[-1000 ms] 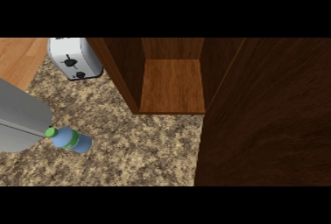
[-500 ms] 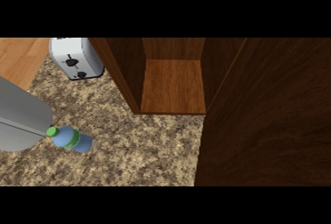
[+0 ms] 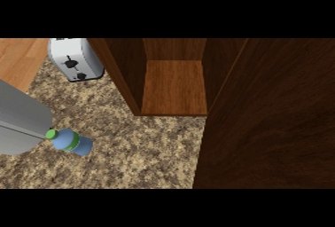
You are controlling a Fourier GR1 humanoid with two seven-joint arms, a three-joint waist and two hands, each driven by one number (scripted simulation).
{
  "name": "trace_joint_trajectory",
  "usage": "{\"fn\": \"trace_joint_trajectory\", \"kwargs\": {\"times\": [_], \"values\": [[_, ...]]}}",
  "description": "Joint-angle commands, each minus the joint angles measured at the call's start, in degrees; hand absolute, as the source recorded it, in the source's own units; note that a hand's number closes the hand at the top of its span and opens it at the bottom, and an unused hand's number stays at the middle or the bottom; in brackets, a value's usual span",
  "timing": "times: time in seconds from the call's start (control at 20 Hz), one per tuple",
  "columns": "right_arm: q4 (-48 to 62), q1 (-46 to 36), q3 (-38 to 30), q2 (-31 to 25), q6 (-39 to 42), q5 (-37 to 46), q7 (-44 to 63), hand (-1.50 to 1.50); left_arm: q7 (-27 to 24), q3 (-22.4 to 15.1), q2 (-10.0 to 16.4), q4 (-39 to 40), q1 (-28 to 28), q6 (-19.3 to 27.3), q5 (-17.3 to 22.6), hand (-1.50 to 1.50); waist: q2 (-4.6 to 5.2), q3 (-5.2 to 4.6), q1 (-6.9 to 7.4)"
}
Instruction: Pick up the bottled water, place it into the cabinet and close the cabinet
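The bottled water (image 3: 72, 141), a blue bottle with a green cap and a green band, stands upright on the speckled counter (image 3: 137, 150) at the lower left. A grey object stands at the left edge, and its side sits right beside the bottle's cap. No black hand shows anywhere in the head view. The dark wooden cabinet (image 3: 124, 71) stands open behind the bottle, and its lighter shelf (image 3: 173, 86) is bare. Its door (image 3: 268, 115) is swung out and fills the right side.
A silver toaster (image 3: 77, 60) stands at the back left, next to the cabinet's left wall. A strip of light wooden surface (image 3: 16, 57) lies along the far left edge. Speckled counter stretches between the bottle and the cabinet's front.
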Motion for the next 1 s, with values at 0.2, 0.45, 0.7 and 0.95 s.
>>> {"fn": "trace_joint_trajectory", "kwargs": {"times": [0.2,0.45,0.7,0.95], "values": [[-6.61,-0.25,3.39,-2.52,-3.2,8.3,4.67,-1.5,1.47,1.06,-1.18,-3.96,0.98,-2.49,5.01,-1.5,0.05,-0.01,-0.21],[-4.72,-2.74,5.14,-2.64,-4.91,9.64,5.74,-1.5,-0.92,-1.66,-2.36,-0.24,0.28,-4.14,-0.29,-1.5,0.22,-0.01,-0.3],[-3.59,-2.67,9.38,-2.74,-7.67,11.99,2.93,-1.5,-7.46,-3.21,-4.13,6.34,0.22,-7.58,-3.99,-1.5,0.19,-0.02,-0.66],[-7.94,-3.97,4.09,-6.74,-6.52,7.01,5.94,-1.5,-14.99,-6.27,-6.8,15.08,-2.92,-6.61,-11.55,-1.5,0.34,-0.02,-0.8]]}}
